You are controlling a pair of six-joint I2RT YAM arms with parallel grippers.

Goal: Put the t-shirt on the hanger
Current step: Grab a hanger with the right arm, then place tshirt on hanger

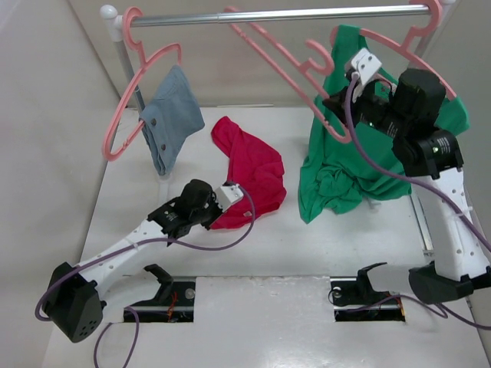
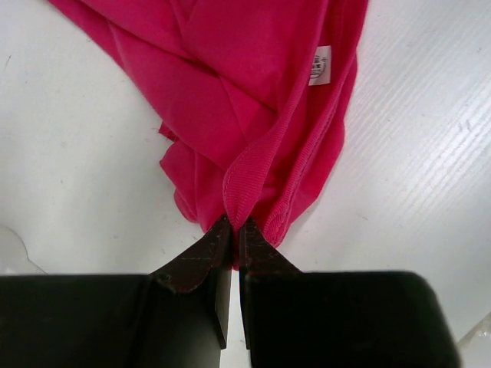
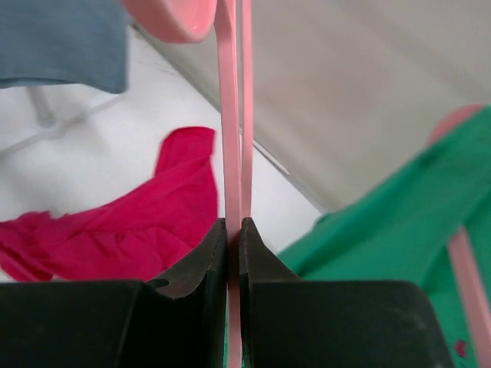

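Crimson t-shirt (image 1: 253, 172), crumpled at the tabletop (image 1: 345, 245) centre, long axis running far-to-near, near edge pinched in the closed left fingers (image 2: 203, 257); bare pink hanger (image 3: 229, 115) slanting down rightward off the rail (image 1: 184, 18), bar clamped by the right fingers (image 3: 199, 261); blue-grey cloth (image 1: 173, 115) hung at left, green top (image 1: 337, 176) crowding just right of the hanger

T-shirt (image 2: 230, 69): crimson cloth, soft and matt. The collar band is finely ribbed, and a small white printed label is sewn in.
Hanger (image 3: 229, 115): pink plastic, smooth, with a slight sheen.
Top (image 1: 345, 176): green cloth, soft, matt.
Blue-grey cloth (image 1: 173, 115): matt, with a denim-like look.
Rail (image 1: 199, 18): bare metal, glossy.
Table (image 2: 430, 153): white, matt, with faint fine ribbing.
Left gripper (image 2: 235, 224): black, matt, hard surface.
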